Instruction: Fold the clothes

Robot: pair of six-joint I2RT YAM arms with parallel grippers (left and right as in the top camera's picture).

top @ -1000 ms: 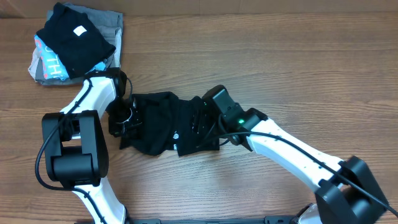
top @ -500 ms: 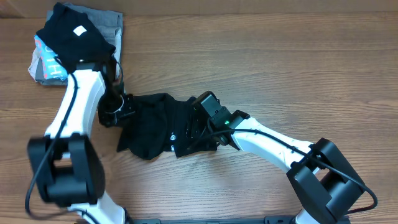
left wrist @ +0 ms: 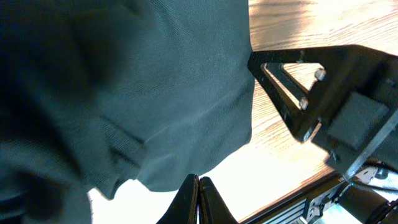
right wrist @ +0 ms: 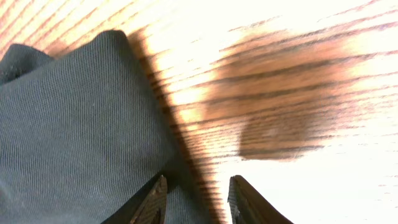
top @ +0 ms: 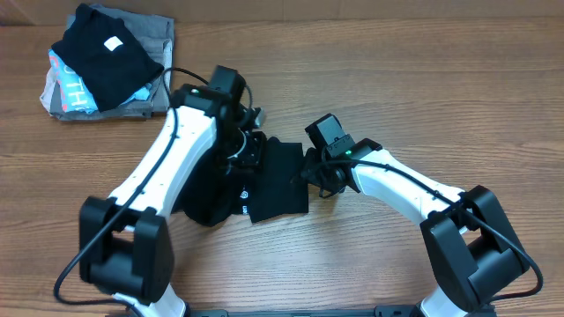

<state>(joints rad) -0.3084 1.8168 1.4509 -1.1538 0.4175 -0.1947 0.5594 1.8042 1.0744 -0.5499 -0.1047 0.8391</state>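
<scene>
A black garment point(top: 269, 180) lies crumpled on the wooden table point(top: 423, 97). My left gripper point(top: 249, 145) is over its upper middle. In the left wrist view the left gripper point(left wrist: 199, 182) is shut, its tips at the edge of the dark cloth point(left wrist: 137, 93), which hangs close in front of the camera. My right gripper point(top: 313, 172) is at the garment's right edge. In the right wrist view the right gripper point(right wrist: 198, 199) is open, one finger point(right wrist: 157, 200) over the cloth point(right wrist: 81, 124), the other over bare wood.
A stack of folded clothes point(top: 110, 57), black on top of grey and printed pieces, sits at the back left corner. The right arm's black gripper body point(left wrist: 323, 106) shows close by in the left wrist view.
My left arm has swung from the garment's left edge across to its upper middle, drawing cloth with it. My right gripper has drawn back from on top of the garment to its right edge.
</scene>
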